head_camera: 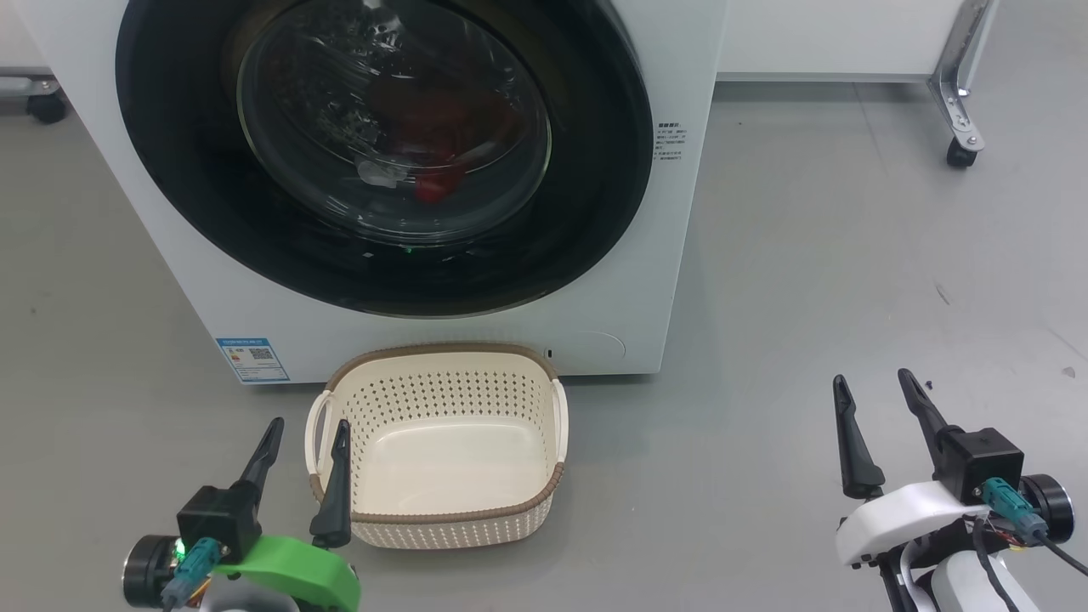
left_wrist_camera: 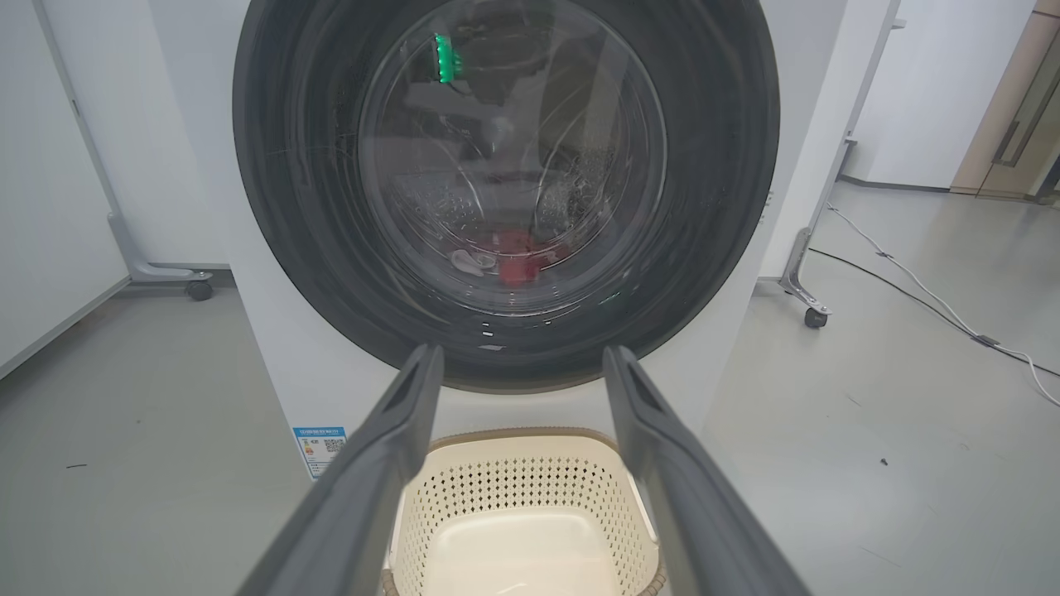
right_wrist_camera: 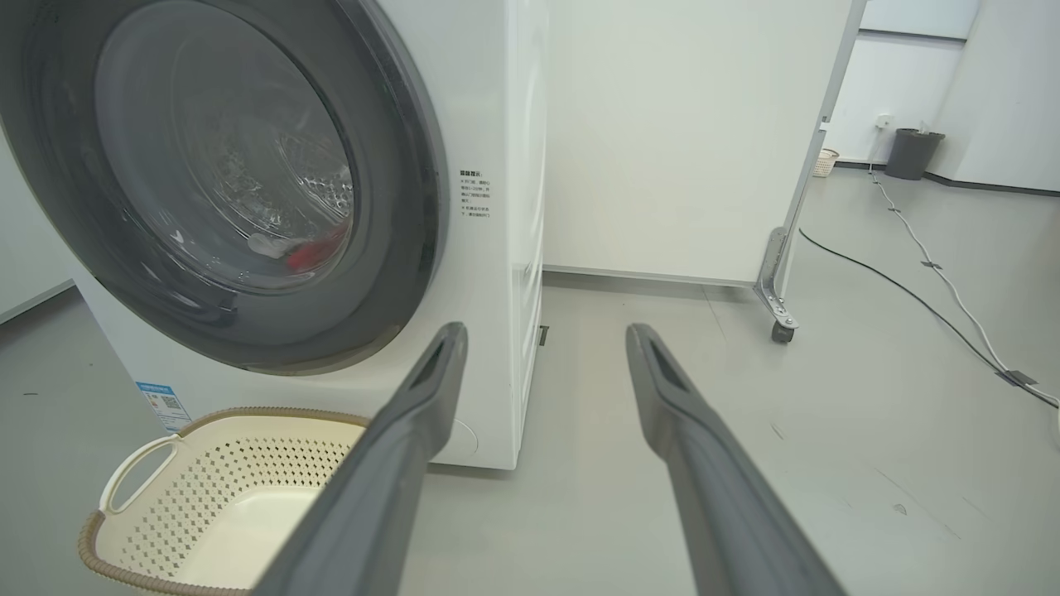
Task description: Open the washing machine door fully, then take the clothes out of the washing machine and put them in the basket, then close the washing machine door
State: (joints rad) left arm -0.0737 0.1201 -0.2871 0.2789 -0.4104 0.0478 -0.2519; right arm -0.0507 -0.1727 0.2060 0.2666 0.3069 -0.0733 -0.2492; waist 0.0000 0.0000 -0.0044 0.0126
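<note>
The white washing machine (head_camera: 633,280) stands ahead with its round black-rimmed door (head_camera: 595,170) shut flat against the front. Through the glass I see red clothes (head_camera: 438,183) and a small white piece (head_camera: 378,172) low in the drum; they also show as clothes (left_wrist_camera: 517,261) in the left wrist view. The cream basket (head_camera: 442,374) sits empty on the floor right below the door. My left gripper (head_camera: 308,433) is open at the basket's left handle, low in the head view. My right gripper (head_camera: 875,387) is open over bare floor, well right of the machine.
A wheeled white panel frame (head_camera: 960,93) stands at the back right, its caster (right_wrist_camera: 781,331) near the machine's right side. A cable (right_wrist_camera: 911,290) runs across the grey floor further right. Another caster (left_wrist_camera: 199,290) sits left of the machine.
</note>
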